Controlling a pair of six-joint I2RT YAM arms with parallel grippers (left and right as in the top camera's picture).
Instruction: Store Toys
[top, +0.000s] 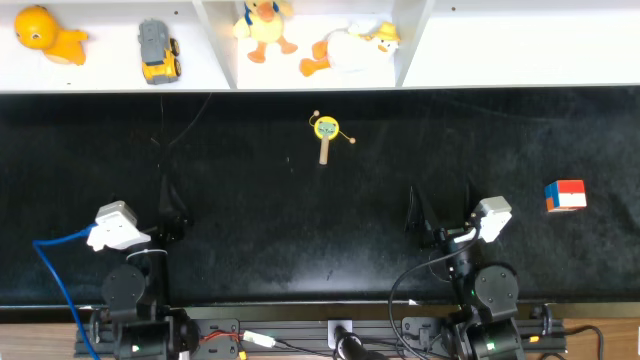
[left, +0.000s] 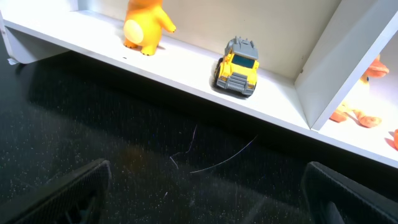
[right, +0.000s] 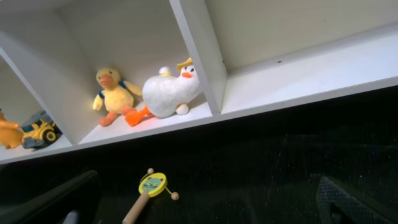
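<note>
A small yellow rattle drum with a wooden handle (top: 325, 136) (right: 149, 190) lies on the black table near the shelf. A red, white and blue cube (top: 565, 196) sits at the table's right. In the white shelf's left bay are an orange duck (top: 48, 33) (left: 145, 27) and a yellow truck (top: 158, 52) (left: 237, 68). The middle bay holds a yellow plush duck (top: 265, 26) (right: 113, 94) and a white plush goose (top: 352, 48) (right: 168, 92). My left gripper (top: 170, 212) (left: 205, 199) and right gripper (top: 440, 212) (right: 205, 199) stand open near the front edge, holding nothing.
The shelf's right bay (top: 520, 60) (right: 323, 68) is bare. A blue cable (top: 55, 270) loops by the left arm's base. Open black tabletop (top: 300, 230) lies between the grippers and the shelf.
</note>
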